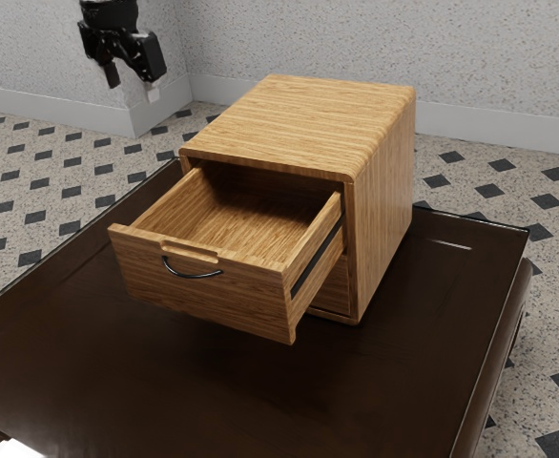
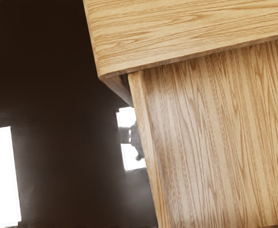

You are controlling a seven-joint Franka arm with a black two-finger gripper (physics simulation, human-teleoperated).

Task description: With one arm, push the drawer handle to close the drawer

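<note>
Drawer (image 1: 203, 301) outward toward exterior view's lower left, handle (image 1: 194, 276) crosswise.

1. Above the pincer (image 1: 133, 84), the arm (image 1: 108, 11) is cut off by the exterior view's upper edge
2. The cabinet's (image 1: 299, 114) back is hidden behind its own top and side; the wrist view's edges cut the cabinet off too
3. The drawer's (image 1: 203, 298) rear end is hidden inside the cabinet, and its front lies beyond the wrist view's edge
4. A lower panel (image 1: 335, 286) is mostly hidden behind the drawer's front
5. The desk (image 1: 213, 401) is cut off by both views' edges and partly hidden under the cabinet
6. Floor (image 1: 12, 176) and walls (image 1: 232, 38) run past the exterior view's edges
</note>
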